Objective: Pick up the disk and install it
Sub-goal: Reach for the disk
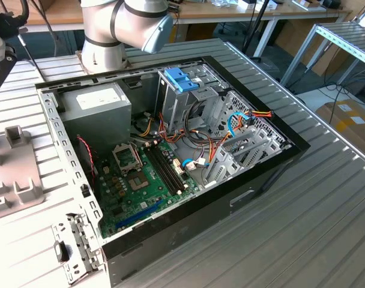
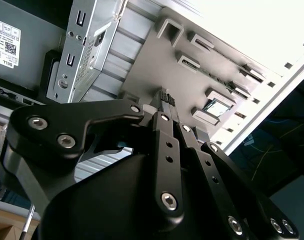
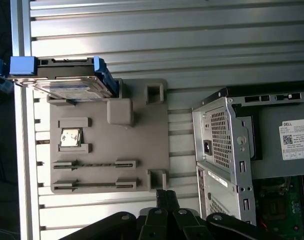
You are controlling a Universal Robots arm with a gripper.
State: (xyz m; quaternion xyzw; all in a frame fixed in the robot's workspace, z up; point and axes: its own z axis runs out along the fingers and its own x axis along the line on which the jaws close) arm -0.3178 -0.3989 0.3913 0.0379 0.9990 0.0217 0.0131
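Your gripper point(image 3: 165, 193) is hanging clenched on nothing, well apart from the disk point(image 3: 67, 86) on the fixture point(image 3: 142, 131); coming down closed, you're risking nudging it off.

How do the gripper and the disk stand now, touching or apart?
Apart. In the first wrist view the disk sits at one edge of the grey fixture plate; the gripper is at the opposite edge, bare plate between them.
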